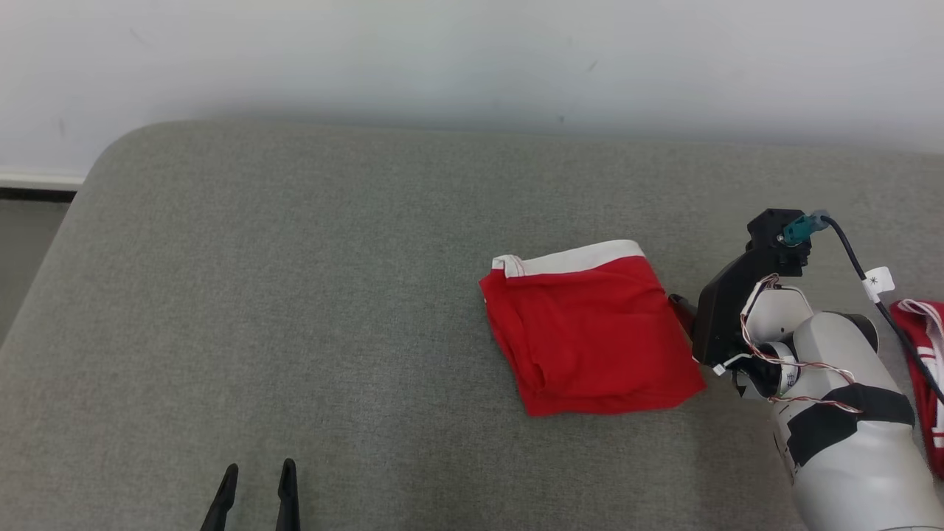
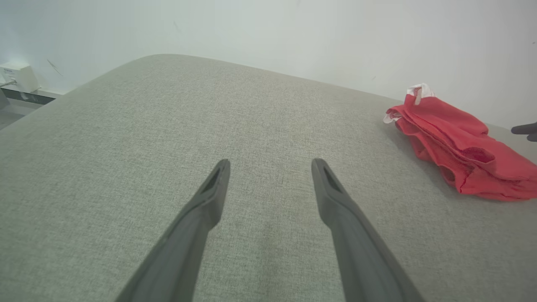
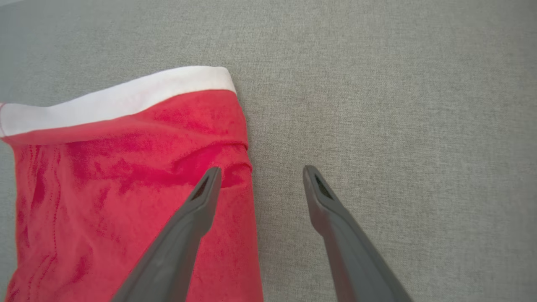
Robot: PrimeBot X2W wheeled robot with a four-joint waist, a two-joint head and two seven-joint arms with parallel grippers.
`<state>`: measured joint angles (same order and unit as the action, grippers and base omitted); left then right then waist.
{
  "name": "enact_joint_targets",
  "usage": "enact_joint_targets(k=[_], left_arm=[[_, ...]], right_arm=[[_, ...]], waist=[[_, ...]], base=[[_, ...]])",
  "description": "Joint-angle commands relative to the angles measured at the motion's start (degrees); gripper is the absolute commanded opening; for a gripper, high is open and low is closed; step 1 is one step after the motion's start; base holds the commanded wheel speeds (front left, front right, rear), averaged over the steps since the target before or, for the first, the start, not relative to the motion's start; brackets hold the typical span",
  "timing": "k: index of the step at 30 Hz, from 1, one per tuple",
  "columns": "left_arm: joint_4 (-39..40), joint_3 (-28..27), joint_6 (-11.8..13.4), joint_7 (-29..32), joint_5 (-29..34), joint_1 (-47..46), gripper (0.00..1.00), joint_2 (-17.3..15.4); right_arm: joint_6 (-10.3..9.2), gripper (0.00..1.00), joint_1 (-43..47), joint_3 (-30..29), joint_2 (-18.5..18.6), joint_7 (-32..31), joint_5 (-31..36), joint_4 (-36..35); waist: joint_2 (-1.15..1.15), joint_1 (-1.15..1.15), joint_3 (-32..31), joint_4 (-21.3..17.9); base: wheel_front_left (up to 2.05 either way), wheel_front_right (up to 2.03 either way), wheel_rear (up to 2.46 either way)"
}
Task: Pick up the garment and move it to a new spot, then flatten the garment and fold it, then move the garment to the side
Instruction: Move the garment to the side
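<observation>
**Folded red garment right of centre, both tools spread**

You've got the garment (image 1: 590, 335) lying on the grey cushion (image 1: 295, 295), right of the middle, roughly halfway between the cushion's far edge at the wall (image 1: 472, 59) and its near edge. It's folded into a compact, nearly square packet, layers stacked.

Count with me: two red pieces on the cushion. One is your folded garment, and a second red cloth (image 1: 922, 354) with white stripes sits at the cushion's right edge, partly behind the right arm (image 1: 841, 420). Two tools, two dark fingers each.

Orientation now. The white waistband (image 3: 121, 98) runs along the garment's far side, so the band faces the wall and the red body comes back toward you. The packet sits slightly skewed, its near corner swung toward the right edge. It's so close to square that you can't pick out a long axis.

Your right tool (image 3: 261, 169) is just at the garment's right side, fingers apart: one finger over the red fabric, the other over bare cushion. You can't tell whether either one touches.

Your left tool (image 2: 270, 163) is near the cushion's near edge, left of centre, well apart from the garment, fingers spread over bare cushion, gripping nothing.
</observation>
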<state>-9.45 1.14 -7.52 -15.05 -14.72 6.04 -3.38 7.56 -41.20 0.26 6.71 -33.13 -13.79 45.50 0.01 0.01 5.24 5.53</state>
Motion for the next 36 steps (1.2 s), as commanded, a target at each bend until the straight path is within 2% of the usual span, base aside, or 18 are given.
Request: enact_joint_targets(k=[1, 10, 17, 18, 19, 20, 21, 27, 36], left_arm=[[0.3, 0.2, 0.1, -0.2, -0.7, -1.1, 1.0, 0.2], [0.0, 1.4, 0.1, -0.2, -1.0, -3.0, 1.0, 0.5], [-0.5, 1.2, 0.1, -0.2, -0.9, -3.2, 1.0, 0.5], [-0.5, 1.2, 0.1, -0.2, -1.0, -3.1, 1.0, 0.5], [-0.5, 1.2, 0.1, -0.2, -1.3, -3.0, 1.0, 0.5], [-0.4, 1.3, 0.1, -0.2, -1.4, -2.9, 1.0, 0.5], [-0.4, 1.3, 0.1, -0.2, -1.5, -2.9, 1.0, 0.5], [0.3, 1.3, 0.1, -0.2, -2.4, -2.7, 1.0, 0.5], [2.4, 0.8, 0.1, -0.2, -4.5, -4.0, 1.0, 0.5]], right_arm=[[-0.16, 1.0, -1.0, -0.5, 0.3, -0.7, 1.0, 0.9], [-0.16, 1.0, -1.9, -3.0, -1.2, -3.0, 4.4, 6.0], [0.18, 1.0, 1.4, 2.6, -3.5, -9.1, 2.7, 9.0], [0.18, 0.56, 1.8, 3.7, -3.5, -9.8, 2.0, 8.8], [0.18, 0.39, 1.9, 4.5, -3.3, -10.0, 1.5, 8.2], [0.17, 0.13, 1.9, 5.5, -2.7, -10.1, 1.1, 7.5], [0.17, 0.0, 1.7, 6.5, -1.9, -9.8, 1.0, 6.7], [-0.19, 0.0, -1.3, 11.6, 2.3, -6.7, 1.4, 1.6], [-0.16, 0.0, -6.6, 23.6, 8.8, -10.2, -2.4, -8.5]], waist=[[-0.01, -0.01, 3.8, 3.5], [-0.01, -0.01, 7.1, 5.4], [-0.01, -0.01, 6.7, 4.8], [-0.01, -0.01, 6.5, 4.6], [-0.01, -0.01, 6.3, 4.4], [-0.01, -0.01, 6.2, 4.2], [-0.01, -0.01, 6.1, 3.9], [-0.01, -0.01, 6.1, 1.5], [-0.01, -0.01, 6.6, -6.1]], base=[[0.0, 0.0, 0.0], [0.0, 0.0, 0.0], [0.0, 0.0, 0.0], [0.0, 0.0, 0.0], [0.0, 0.0, 0.0], [0.0, 0.0, 0.0], [0.0, 0.0, 0.0], [0.0, 0.0, 0.0], [0.0, 0.0, 0.0]])
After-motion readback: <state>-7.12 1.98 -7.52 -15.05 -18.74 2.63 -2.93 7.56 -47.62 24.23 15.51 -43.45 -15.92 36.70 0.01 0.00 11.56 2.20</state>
